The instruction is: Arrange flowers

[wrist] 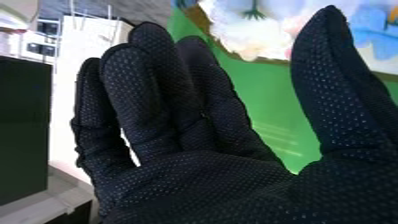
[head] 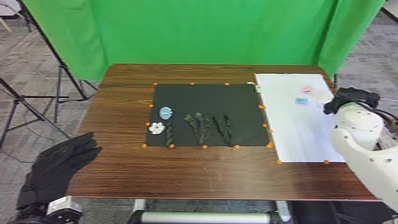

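Left hand (head: 62,165) stood apart from the work; pink flower awaited a light pinch

Left hand: at the left edge of the table (head: 115,172), fingers extended, holding nothing. Beside it in order, on the black mat (head: 244,107), lay a white flower (head: 157,128), a blue flower (head: 166,113) at the head of the left stem (head: 169,137), then the middle stems (head: 200,126) and the right stems (head: 224,129), both without blooms.

On the white sheet (head: 306,137) lay a light-blue piece (head: 302,101) and, just beyond it, the pink flower (head: 307,89). Right hand (head: 353,98): at the sheet's right edge, fingers partly curled, thumb well apart, nothing held.

Assessment: the step in hand appeared to be fetching a bloom for a bare stem. Good practice called for approaching the pink flower from above, narrowing thumb and fingers before contact, and pinching only its rim, since it looked light and liable to slide or crumple. The light-blue piece was near enough to be swept along. A clear lift over the mat, then a release low above the middle stems, would have spared their layout.
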{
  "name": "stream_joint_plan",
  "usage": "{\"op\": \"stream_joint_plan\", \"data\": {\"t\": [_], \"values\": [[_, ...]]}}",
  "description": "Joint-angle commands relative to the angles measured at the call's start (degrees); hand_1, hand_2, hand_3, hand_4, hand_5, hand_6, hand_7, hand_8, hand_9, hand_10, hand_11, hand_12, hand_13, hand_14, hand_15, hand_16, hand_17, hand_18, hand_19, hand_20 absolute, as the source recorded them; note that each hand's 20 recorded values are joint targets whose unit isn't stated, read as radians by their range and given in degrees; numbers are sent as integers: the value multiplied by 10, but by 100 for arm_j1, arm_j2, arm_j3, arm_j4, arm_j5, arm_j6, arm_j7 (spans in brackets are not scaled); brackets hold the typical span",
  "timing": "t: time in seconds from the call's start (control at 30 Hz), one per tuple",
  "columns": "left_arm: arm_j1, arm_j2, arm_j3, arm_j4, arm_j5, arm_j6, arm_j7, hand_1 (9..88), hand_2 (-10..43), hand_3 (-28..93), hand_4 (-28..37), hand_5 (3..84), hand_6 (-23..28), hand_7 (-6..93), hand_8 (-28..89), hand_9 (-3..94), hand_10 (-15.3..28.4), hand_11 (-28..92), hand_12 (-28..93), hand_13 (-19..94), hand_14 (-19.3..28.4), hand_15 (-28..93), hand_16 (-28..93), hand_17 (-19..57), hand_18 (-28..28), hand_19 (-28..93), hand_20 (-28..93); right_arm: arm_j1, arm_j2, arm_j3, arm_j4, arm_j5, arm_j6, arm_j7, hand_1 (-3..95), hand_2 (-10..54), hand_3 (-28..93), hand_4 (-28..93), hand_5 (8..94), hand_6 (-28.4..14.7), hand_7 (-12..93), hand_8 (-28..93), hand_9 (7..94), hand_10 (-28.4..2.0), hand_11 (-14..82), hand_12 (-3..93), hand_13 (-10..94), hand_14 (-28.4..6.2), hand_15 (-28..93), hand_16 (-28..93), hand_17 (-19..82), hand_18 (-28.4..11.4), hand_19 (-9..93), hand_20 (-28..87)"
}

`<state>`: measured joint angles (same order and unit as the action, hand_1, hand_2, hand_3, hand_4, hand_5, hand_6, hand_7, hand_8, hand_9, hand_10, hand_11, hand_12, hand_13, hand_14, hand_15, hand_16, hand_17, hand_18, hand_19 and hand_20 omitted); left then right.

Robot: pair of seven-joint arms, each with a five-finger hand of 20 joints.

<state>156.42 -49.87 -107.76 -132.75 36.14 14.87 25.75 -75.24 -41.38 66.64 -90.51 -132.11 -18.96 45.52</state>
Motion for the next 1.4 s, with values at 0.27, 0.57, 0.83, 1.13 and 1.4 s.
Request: {"op": "stream_joint_plan", "data": {"t": [0.27, 0.57, 0.83, 1.13, 1.4], "values": [[-59, -127, 53, 38, 61, -73, -136, 264, 30, 819, -147, 464, 140, 125, -76, 373, 216, 338, 100, 260, 274, 539, -102, -93, 218, 560, 169, -300, -129, 321, 255, 46, 8, 17, 288, -45, 797, -271, 541, -86, 130, -102, 557, -216, 474, 233, 510, -180, 782, 207, 168, -283, 773, 264], [-163, -232, 71, 54, 156, -163, -261, 264, 30, 819, -148, 464, 139, 125, -76, 373, 217, 337, 101, 260, 275, 540, -102, -93, 218, 560, 169, -273, -111, 90, 275, -173, 345, -152, 298, -38, 801, -278, 548, -61, 147, -108, 559, -208, 478, 231, 513, -173, 779, 203, 169, -279, 771, 258], [-200, -214, 90, 53, 168, -190, -281, 264, 31, 819, -148, 464, 140, 125, -76, 373, 217, 337, 101, 259, 276, 540, -103, -93, 218, 561, 168, -139, -105, -150, 467, -457, 489, -195, 345, -17, 784, -282, 594, -15, 177, -131, 605, -177, 472, 227, 545, -148, 764, 198, 182, -268, 771, 242], [-205, -203, 92, 55, 163, -186, -270, 264, 30, 820, -147, 464, 140, 124, -76, 373, 217, 336, 101, 260, 274, 539, -103, -94, 218, 561, 167, -279, -19, -65, 601, -591, 622, -74, 400, -26, 783, -282, 645, -3, 186, -120, 648, -156, 469, 228, 577, -131, 755, 203, 209, -255, 788, 226], [-209, -176, 107, 58, 159, -196, -251, 265, 31, 819, -147, 465, 140, 124, -76, 373, 216, 336, 101, 260, 274, 540, -102, -94, 218, 561, 166, -323, -7, -131, 713, -927, 946, -242, 480, -49, 709, -283, 739, 7, 206, -30, 723, -112, 393, 297, 627, -102, 731, 217, 238, -241, 813, 199]]}}
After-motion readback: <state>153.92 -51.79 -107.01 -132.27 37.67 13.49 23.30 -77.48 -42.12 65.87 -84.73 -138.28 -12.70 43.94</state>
